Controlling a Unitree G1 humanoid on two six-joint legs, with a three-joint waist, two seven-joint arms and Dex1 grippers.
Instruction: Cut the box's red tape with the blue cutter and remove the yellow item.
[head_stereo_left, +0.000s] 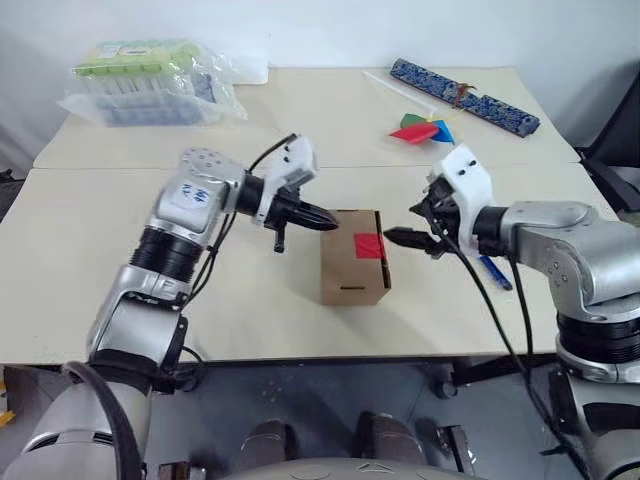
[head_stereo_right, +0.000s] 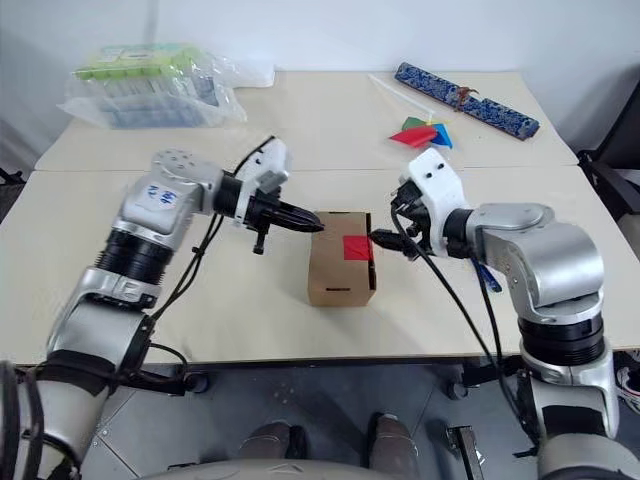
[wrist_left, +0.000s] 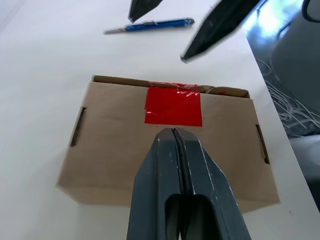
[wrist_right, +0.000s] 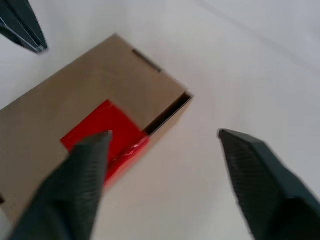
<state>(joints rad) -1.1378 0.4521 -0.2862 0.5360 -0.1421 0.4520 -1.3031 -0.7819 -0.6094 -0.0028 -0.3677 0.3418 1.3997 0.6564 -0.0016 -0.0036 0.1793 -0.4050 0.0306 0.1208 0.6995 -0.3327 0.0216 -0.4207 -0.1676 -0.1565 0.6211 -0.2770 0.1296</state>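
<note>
The box sits on the near half of the table, between the two grippers; its top bears the red tape, which lies toward the box's 3 o'clock edge and laps over that edge, where the flap gapes a little, as the right wrist view shows.

The left gripper hangs just off the box's 10 o'clock corner, its fingers pressed together with nothing between them, pointing toward 3 o'clock and slightly down; in the left wrist view the closed tips sit over the box's top just short of the tape's near edge, though whether they touch the cardboard cannot be told.

The right gripper is at the box's 3 o'clock side, just beside the taped edge, pointing toward 9 o'clock; its fingers are spread wide and empty; in the right wrist view one finger lies in front of the red tape and the other stands over bare table beyond the box's edge.

The blue cutter lies flat on the table at about 3 o'clock from the box, beyond the right gripper and partly behind its forearm, held by neither gripper; in the left wrist view it lies well past the box's far edge.
</note>
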